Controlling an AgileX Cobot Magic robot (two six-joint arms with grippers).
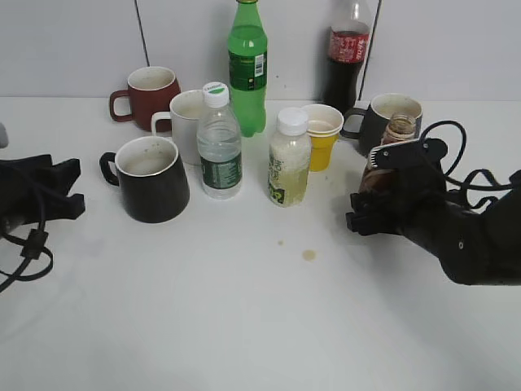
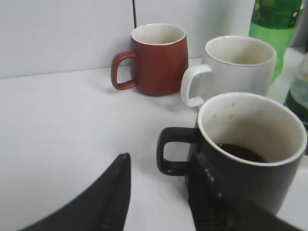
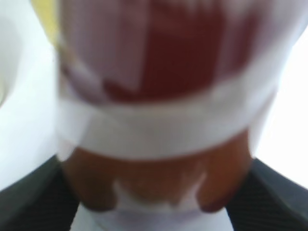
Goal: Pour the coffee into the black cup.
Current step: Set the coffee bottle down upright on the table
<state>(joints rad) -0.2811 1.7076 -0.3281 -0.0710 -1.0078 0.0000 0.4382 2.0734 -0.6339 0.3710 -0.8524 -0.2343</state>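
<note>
The black cup [image 1: 151, 179] stands at the left of the table, handle to the left; in the left wrist view [image 2: 250, 154] it has a cream inside with dark liquid at the bottom. My left gripper [image 1: 50, 191] is open and empty just left of the handle [image 2: 160, 188], apart from it. My right gripper [image 1: 383, 195] is shut on the coffee bottle [image 1: 398, 129], which is upright at the right with its open neck above the gripper. In the right wrist view the blurred bottle [image 3: 154, 96] fills the frame between the jaws [image 3: 154, 197].
Behind the black cup stand a dark red mug [image 1: 151, 96] and a white mug [image 1: 187, 122]. A water bottle [image 1: 220, 151], green bottle [image 1: 247, 69], pale drink bottle [image 1: 289, 163], yellow paper cup [image 1: 322, 137], cola bottle [image 1: 346, 57] and dark grey mug [image 1: 376, 122] follow. Brown drops [image 1: 308, 255] mark the table.
</note>
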